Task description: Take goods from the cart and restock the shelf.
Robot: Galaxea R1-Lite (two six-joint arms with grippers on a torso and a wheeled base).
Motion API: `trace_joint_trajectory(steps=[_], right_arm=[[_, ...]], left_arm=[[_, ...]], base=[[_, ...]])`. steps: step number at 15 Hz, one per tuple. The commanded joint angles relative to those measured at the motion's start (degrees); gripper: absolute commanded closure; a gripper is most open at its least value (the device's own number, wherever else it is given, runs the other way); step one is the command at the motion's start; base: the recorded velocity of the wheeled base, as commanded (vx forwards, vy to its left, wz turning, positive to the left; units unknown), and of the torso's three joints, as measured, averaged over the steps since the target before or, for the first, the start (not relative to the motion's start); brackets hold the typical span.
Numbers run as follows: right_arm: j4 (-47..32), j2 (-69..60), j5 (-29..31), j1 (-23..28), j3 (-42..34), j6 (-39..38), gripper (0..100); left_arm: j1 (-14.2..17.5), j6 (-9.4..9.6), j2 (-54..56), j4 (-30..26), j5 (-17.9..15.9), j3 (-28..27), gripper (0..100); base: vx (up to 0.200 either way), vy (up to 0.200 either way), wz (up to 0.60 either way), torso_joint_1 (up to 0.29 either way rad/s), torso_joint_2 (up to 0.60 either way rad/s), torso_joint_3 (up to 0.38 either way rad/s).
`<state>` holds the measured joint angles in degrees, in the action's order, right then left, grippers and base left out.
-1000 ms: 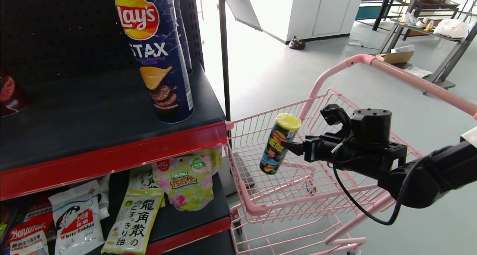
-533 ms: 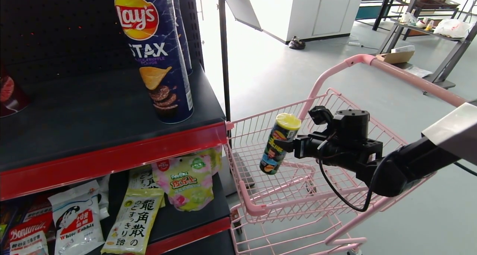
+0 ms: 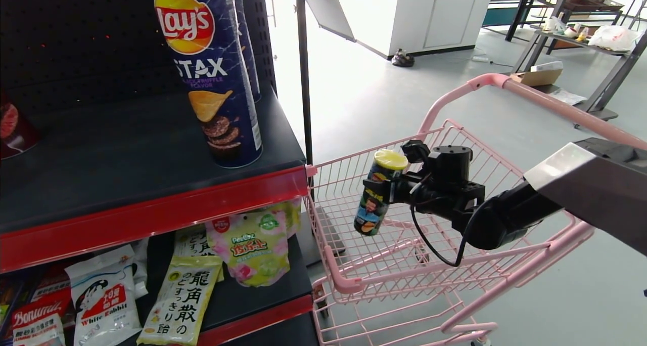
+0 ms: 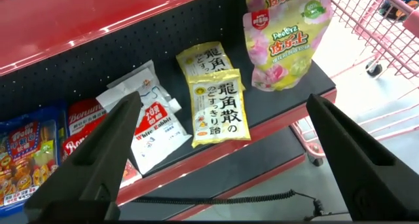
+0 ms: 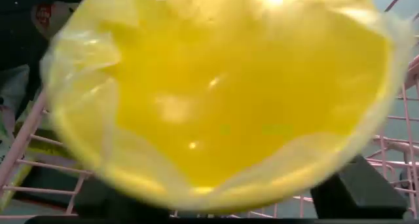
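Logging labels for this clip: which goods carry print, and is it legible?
Tall chip can: large logo and lettering, legible.
Yellow candy bag: large characters, legible.
Pink and green pouch: lettering, legible.
White candy bag: lettering, legible.
Small can in right gripper: too blurred.

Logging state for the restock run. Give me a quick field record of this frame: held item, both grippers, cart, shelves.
held item: small chip can, yellow lid, slightly tilted
right gripper: shut on the small chip can, held over the pink cart
left gripper: open, facing the snack bags on the lower shelf
upper shelf: tall chip can upright near the front edge
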<state>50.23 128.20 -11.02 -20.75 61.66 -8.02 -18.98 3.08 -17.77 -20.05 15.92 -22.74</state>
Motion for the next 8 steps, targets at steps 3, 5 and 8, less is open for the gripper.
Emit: trace_joint_trajectory(steps=[3,5,8], right_arm=[[0.2,0.9,0.5,0.2,0.5,-0.7,100],[4.5,-0.8,2.9,0.2,-0.8,-0.4,100],[5.0,-13.0,3.6,-0.1,-8.4,1.6,100]], left_arm=[[0.0,-0.01,0.0,0.0,0.0,0.1,0],[0.0,-0.01,0.4,0.0,0.0,0.1,0],[-0.1,-0.01,0.6,0.1,-0.1,-0.1,0]], base=[[0.0,0.0,0.0,0.0,0.0,0.0],[0.0,0.0,0.0,0.0,0.0,0.0],[0.0,0.0,0.0,0.0,0.0,0.0]])
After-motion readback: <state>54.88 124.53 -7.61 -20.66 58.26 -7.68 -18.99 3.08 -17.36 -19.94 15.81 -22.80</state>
